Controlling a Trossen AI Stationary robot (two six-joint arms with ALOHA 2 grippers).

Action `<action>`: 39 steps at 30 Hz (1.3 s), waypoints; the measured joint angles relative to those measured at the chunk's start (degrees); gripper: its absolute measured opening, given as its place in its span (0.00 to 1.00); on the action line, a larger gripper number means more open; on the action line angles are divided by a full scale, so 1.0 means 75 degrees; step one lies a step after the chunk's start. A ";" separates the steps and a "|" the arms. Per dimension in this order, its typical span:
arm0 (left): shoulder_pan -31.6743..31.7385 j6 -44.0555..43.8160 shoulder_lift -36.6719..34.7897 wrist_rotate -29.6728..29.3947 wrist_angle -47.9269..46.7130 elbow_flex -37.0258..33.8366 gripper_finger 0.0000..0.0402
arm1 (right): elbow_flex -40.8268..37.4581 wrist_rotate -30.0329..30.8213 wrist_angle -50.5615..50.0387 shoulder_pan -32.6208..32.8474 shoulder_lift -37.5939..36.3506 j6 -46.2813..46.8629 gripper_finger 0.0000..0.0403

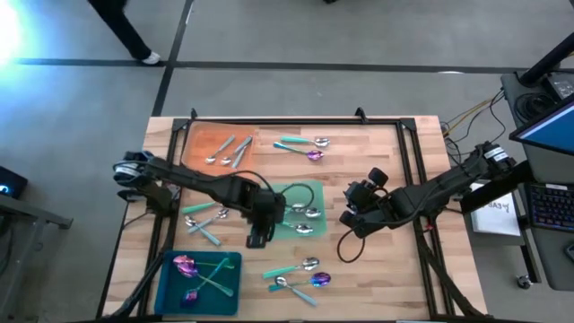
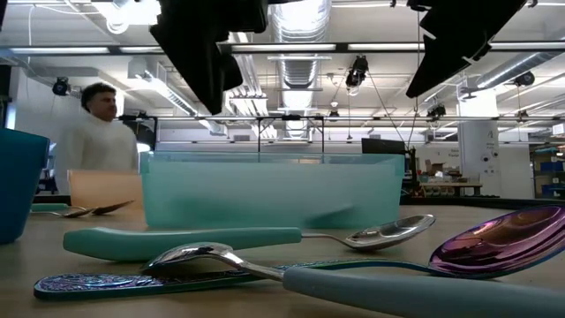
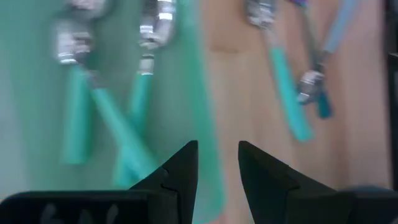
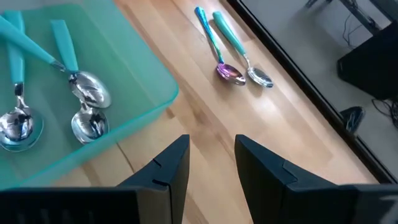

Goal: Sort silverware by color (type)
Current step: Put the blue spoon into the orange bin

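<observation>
A pale wooden table [image 1: 377, 269] stands on a grey floor; behind it the low view shows a workshop with ceiling lights and a person in white [image 2: 95, 137] at the far left. The left gripper [image 1: 258, 235] hangs over the near edge of the green mat [image 1: 280, 193], fingers [image 3: 183, 171] slightly apart and empty; teal-handled silver spoons [image 1: 305, 213] lie on the mat just ahead of it. The right gripper [image 1: 345, 219] hovers beside that mat's right edge, jaws partly parted, holding nothing. The orange mat [image 1: 199, 139] holds silver pieces [image 1: 226, 151]. The teal mat [image 1: 170, 285] holds purple-headed spoons [image 1: 186, 266]. Loose spoons [image 1: 300, 274] lie on bare wood at the front, and 2 more [image 1: 303, 145] at the back.
</observation>
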 joint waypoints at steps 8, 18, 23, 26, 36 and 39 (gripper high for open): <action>-0.0947 0.0475 0.0300 0.0625 0.0865 0.0003 0.24 | -0.0015 0.0016 0.0001 -0.0003 0.0000 -0.0016 0.29; -0.1826 0.0216 0.1407 0.0616 0.1895 0.0566 0.24 | -0.0044 0.0005 0.0011 -0.0003 0.0000 0.0005 0.29; -0.2116 0.0380 0.2222 0.0612 0.1886 0.1310 0.24 | -0.0055 -0.0010 0.0039 -0.0003 0.0000 -0.0003 0.29; -0.2206 0.0614 0.2727 0.0610 0.1850 0.1886 0.24 | -0.0055 0.0031 0.0045 -0.0003 0.0000 -0.0038 0.29; -0.2360 0.1360 0.3805 0.0607 0.1214 0.3373 0.24 | -0.0058 -0.0051 0.0057 0.0000 0.0000 0.0287 0.29; -0.2393 0.1623 0.3895 0.0416 0.1216 0.3404 0.24 | -0.0067 -0.0054 0.0053 0.0000 0.0000 0.0323 0.29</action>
